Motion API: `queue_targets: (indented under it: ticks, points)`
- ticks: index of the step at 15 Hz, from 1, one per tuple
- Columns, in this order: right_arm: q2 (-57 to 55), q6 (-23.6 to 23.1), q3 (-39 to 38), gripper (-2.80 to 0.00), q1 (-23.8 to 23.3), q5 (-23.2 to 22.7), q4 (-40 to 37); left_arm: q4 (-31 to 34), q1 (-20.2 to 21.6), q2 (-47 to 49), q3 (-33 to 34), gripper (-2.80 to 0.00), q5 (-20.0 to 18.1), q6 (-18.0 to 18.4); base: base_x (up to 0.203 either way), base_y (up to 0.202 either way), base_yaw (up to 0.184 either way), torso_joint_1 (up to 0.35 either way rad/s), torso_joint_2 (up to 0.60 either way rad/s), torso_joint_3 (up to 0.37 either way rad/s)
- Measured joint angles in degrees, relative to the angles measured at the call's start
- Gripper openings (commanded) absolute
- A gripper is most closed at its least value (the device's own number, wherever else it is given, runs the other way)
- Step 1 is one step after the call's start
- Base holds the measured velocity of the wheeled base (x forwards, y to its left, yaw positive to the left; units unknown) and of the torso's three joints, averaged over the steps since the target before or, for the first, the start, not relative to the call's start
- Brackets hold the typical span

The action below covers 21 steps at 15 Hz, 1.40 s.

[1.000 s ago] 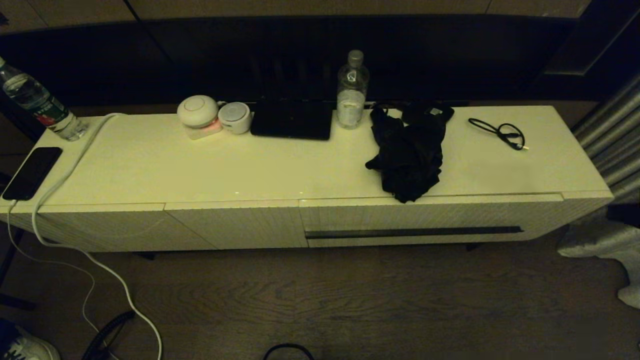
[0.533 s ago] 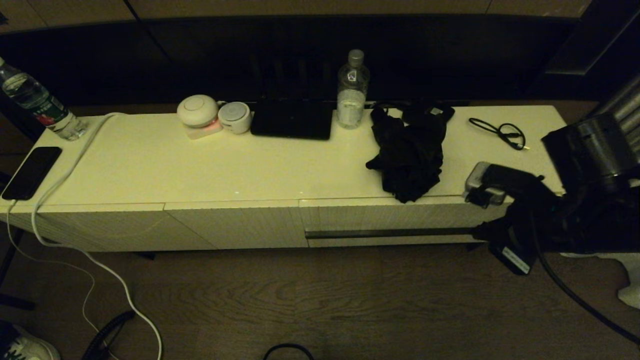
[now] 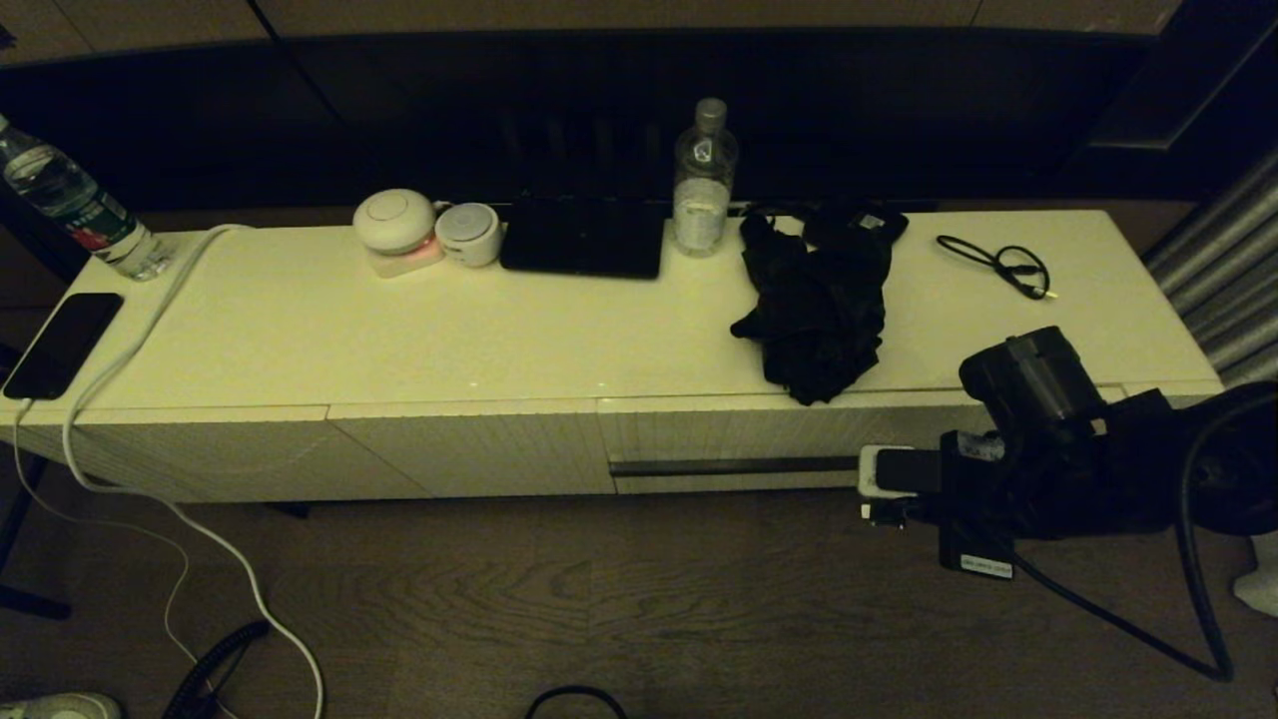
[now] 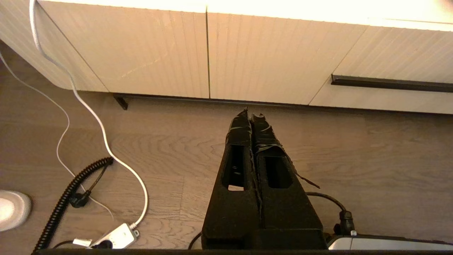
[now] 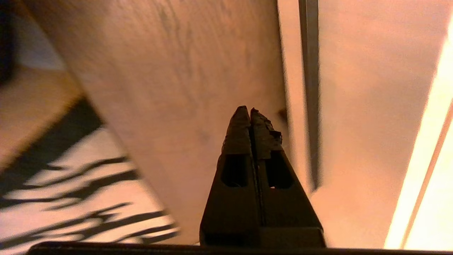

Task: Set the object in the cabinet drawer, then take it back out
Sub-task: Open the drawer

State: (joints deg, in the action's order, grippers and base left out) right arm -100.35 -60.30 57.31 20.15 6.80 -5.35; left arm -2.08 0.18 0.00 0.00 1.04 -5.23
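The object, a black fabric garment (image 3: 814, 315), lies bundled on the cabinet top, its lower tip hanging over the front edge. Below it the cabinet drawer (image 3: 719, 439) sits flush, and the left part of its dark handle slot (image 3: 734, 466) shows. My right gripper (image 3: 884, 489) hovers in front of the drawer's right half, pointing down and covering the slot's right end. In the right wrist view the right gripper (image 5: 249, 109) is shut and empty, beside the slot (image 5: 309, 88). My left gripper (image 4: 251, 114) is shut and empty over the floor, left of the slot (image 4: 389, 84).
On the cabinet top stand a water bottle (image 3: 704, 180), a flat black slab (image 3: 584, 240), two round white devices (image 3: 397, 225), a small black box (image 3: 859, 225) and a looped black cable (image 3: 1003, 265). A phone (image 3: 62, 345) and white cable (image 3: 150, 320) lie far left. Curtains (image 3: 1218, 280) hang at right.
The right arm came in from the right, first at the cabinet's top edge, then dropped and moved left in front of the drawer front. The garment has not moved.
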Motion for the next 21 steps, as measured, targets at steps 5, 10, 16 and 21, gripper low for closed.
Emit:
queue_targets:
  ticks: [5, 10, 16, 21]
  points:
    - [-4.50, -10.54, -5.74, -2.80, -2.16, -3.04, 13.89, 0.00, -0.05, 0.00, 0.00, -2.80, 0.00, 0.00, 0.000, 0.000, 0.000, 0.000, 0.00, 0.000]
    - [-8.37, -13.37, -10.17, -2.80, -3.42, -4.06, 22.35, 0.00, -0.02, 0.00, 0.00, -2.80, 0.00, -0.01, 0.000, 0.000, 0.000, 0.000, 0.00, 0.000]
    - [-11.85, -15.93, -10.51, -2.80, -4.76, -4.81, 23.91, 0.00, -0.02, 0.00, 0.00, -2.80, -0.02, 0.00, 0.000, 0.000, 0.000, 0.000, 0.00, 0.000]
    - [-10.10, -13.26, -10.56, 0.00, -4.97, -4.66, 22.27, 0.00, -0.05, 0.00, 0.00, -2.80, -0.02, 0.00, 0.000, 0.000, 0.000, 0.000, 0.00, 0.000]
